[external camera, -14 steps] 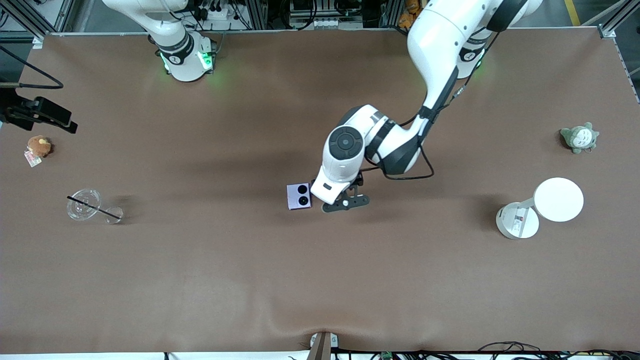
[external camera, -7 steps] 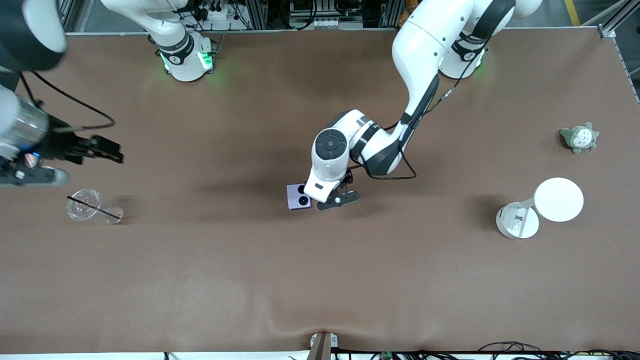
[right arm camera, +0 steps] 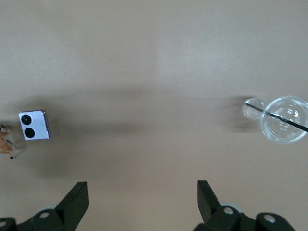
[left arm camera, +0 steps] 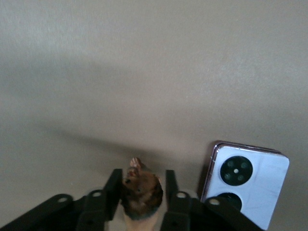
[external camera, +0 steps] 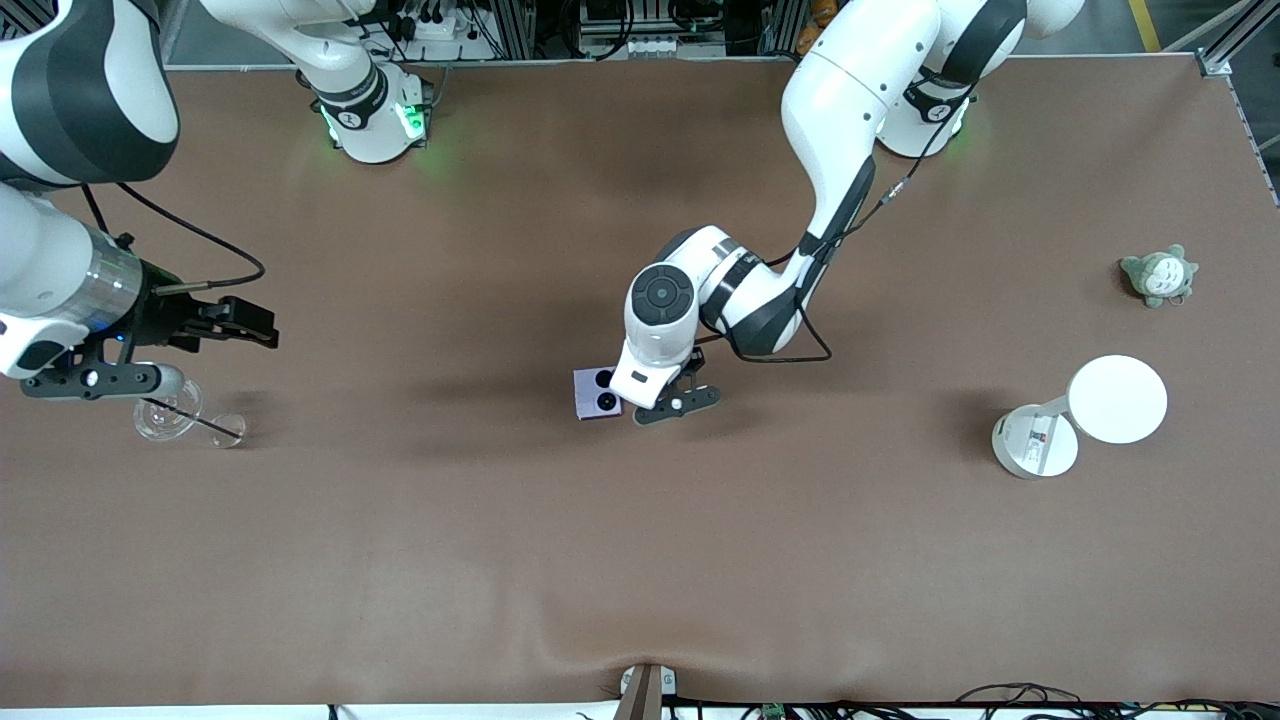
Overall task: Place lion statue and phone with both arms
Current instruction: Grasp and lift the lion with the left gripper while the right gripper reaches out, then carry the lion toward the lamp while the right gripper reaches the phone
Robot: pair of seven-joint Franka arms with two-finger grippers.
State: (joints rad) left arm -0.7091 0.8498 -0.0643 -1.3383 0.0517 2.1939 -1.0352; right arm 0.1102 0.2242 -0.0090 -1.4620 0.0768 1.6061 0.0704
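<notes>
The lion statue (left arm camera: 141,189), small and brown with a darker mane, sits between the fingers of my left gripper (left arm camera: 141,175), which is shut on it low over the table's middle. In the front view that gripper (external camera: 652,397) is under its own wrist and hides the lion. The phone (external camera: 597,393), pale lavender with two black circles, lies flat on the table right beside the left gripper (left arm camera: 248,185). My right gripper (external camera: 262,332) hangs open and empty above the table near the right arm's end. Its wrist view shows the right gripper (right arm camera: 143,190) with the phone (right arm camera: 34,125) and the lion statue (right arm camera: 6,142) farther off.
A clear glass cup (external camera: 165,410) with a black straw and a small glass (external camera: 228,430) stand below the right hand. A white round-topped stand (external camera: 1080,415) and a grey-green plush (external camera: 1158,276) sit toward the left arm's end.
My left gripper slid a little toward the phone and closed on the lion statue. The right arm swung in from the table's end, over the glass cup.
</notes>
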